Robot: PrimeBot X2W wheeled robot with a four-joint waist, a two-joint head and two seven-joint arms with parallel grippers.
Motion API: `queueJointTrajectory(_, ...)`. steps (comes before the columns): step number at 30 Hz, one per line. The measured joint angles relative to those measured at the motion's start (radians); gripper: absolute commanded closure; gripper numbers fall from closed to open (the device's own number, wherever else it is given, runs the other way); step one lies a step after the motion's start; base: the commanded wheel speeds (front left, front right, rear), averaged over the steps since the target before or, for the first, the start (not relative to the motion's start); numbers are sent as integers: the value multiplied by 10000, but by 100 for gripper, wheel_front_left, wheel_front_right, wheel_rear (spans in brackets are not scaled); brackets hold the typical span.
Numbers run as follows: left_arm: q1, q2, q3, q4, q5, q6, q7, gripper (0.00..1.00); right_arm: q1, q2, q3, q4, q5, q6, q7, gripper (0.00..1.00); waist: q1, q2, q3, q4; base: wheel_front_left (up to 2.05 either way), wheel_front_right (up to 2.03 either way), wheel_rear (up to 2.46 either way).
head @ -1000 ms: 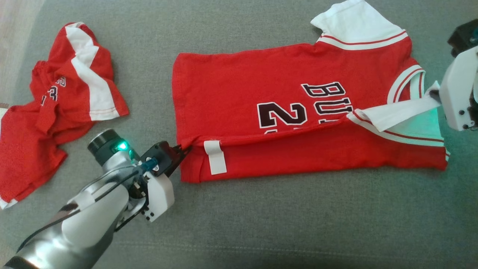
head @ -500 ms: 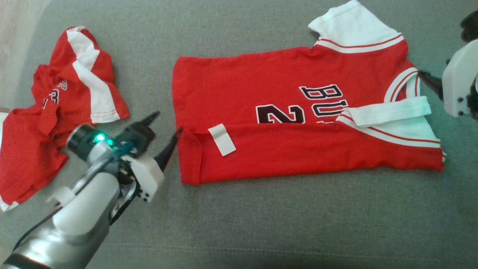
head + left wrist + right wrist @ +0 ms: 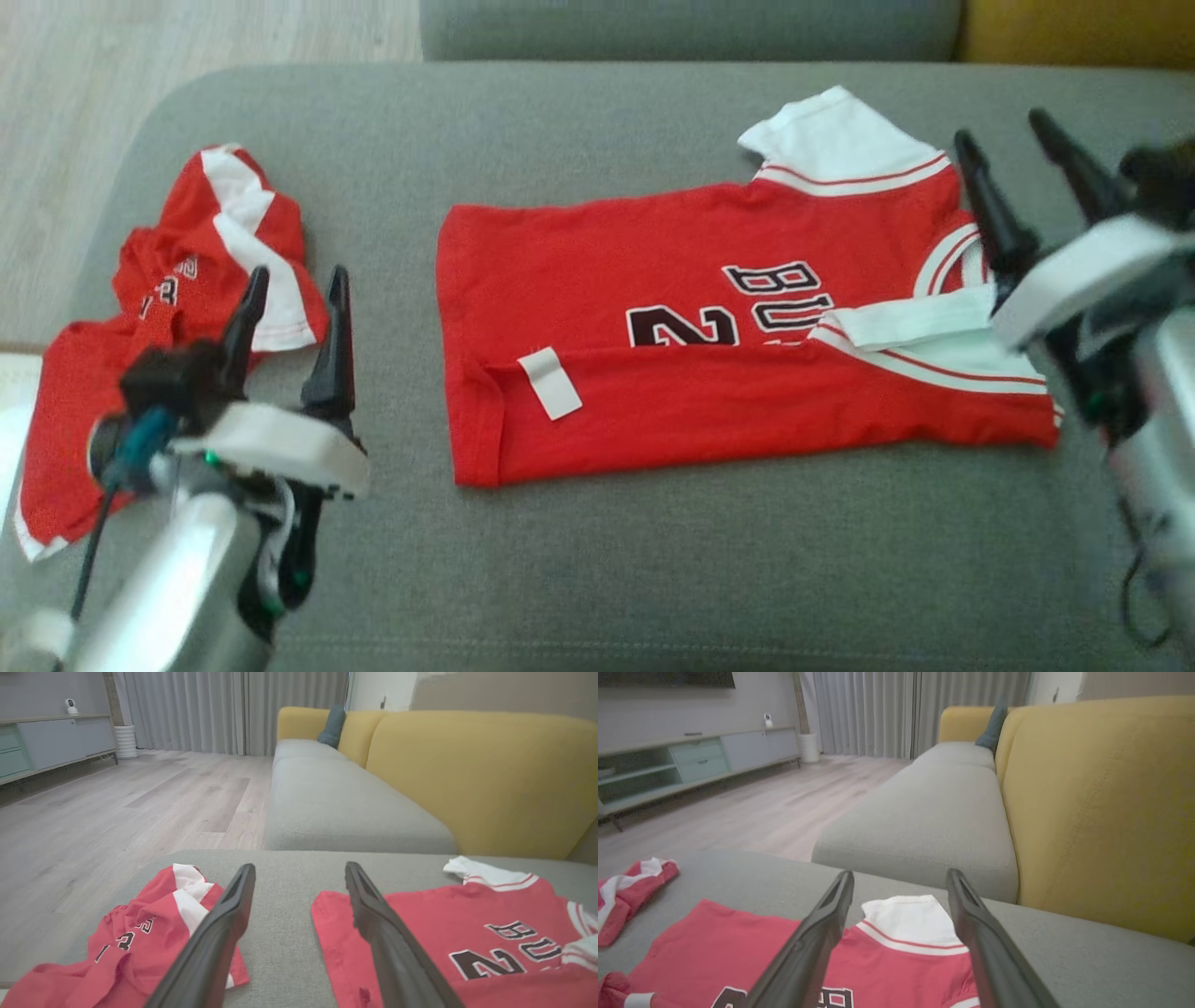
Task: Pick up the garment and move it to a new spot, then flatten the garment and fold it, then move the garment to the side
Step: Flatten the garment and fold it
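Observation:
The garment (image 3: pixel 709 308), a red jersey with white sleeves and black lettering, lies flat on the grey sofa cushion (image 3: pixel 653 579), its near long edge folded over toward the middle. It also appears in the left wrist view (image 3: pixel 467 947) and the right wrist view (image 3: pixel 738 947). My left gripper (image 3: pixel 297 280) stands open, lifted off the cushion to the left of the jersey's hem, nothing between its fingers (image 3: pixel 224 933). My right gripper (image 3: pixel 1004 131) is open too, raised beside the collar end, holding nothing; its fingers (image 3: pixel 817 938) point over the white sleeve (image 3: pixel 908 919).
A second crumpled red and white garment (image 3: pixel 187 280) lies at the cushion's left end, just behind my left gripper. Wooden floor (image 3: pixel 187 37) lies beyond the left edge. Another grey seat cushion (image 3: pixel 336 807) and the yellow backrest (image 3: pixel 1101 802) stand ahead.
Both grippers let go of the jersey's folded edge, opened and rose clear of it. The folded flap and sleeve now rest on the jersey. The head camera tilted up, shifting the picture.

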Motion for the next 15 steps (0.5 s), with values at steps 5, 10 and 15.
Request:
queueJointTrajectory(5, 1548, -642, 869, -1185, 433, 305, -2, 0, 1566, 949, -637, -510, -1177, 0, -1572, 0, 0, 0, -464, -136, 0, 0, 0)
queueJointTrajectory(10, 2815, -1396, 1505, -1595, 1243, 370, -2, 0, 3103, 1979, -1306, -1030, -2211, 0, -2385, 0, 0, 0, -873, -285, 0, 0, 0)
queueJointTrajectory(15, 3766, -2205, 2098, -1724, 2029, 178, -2, 0, 4190, 2734, -1833, -1517, -3007, 0, -2679, 0, 0, 0, -1134, -474, 0, 0, 0)
